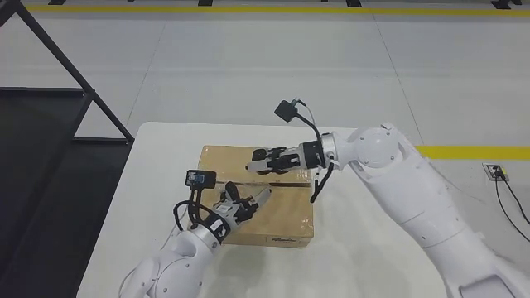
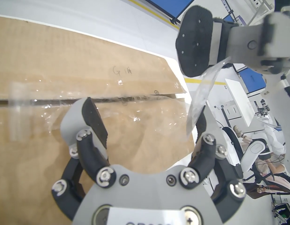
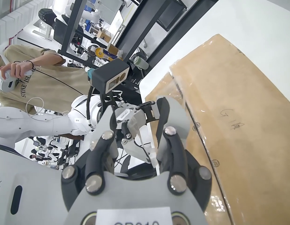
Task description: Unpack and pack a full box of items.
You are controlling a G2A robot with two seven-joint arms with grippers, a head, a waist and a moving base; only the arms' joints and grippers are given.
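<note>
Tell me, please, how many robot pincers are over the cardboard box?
2: the left pincer over the near half of the box, the right pincer over its far half.

Handwritten "G" plus unclear character on box (image 2: 88, 71) flap; 2 small circled stamps (image 3: 215, 163) nearby, illegible.

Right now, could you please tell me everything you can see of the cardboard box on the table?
The cardboard box is plain brown, lying flat and closed on the white table. Its two top flaps meet at a centre seam under wrinkled clear tape. Handwriting marks one flap. The open left pincer is over its top; a loose clear strip hangs from the right pincer near one end.
</note>
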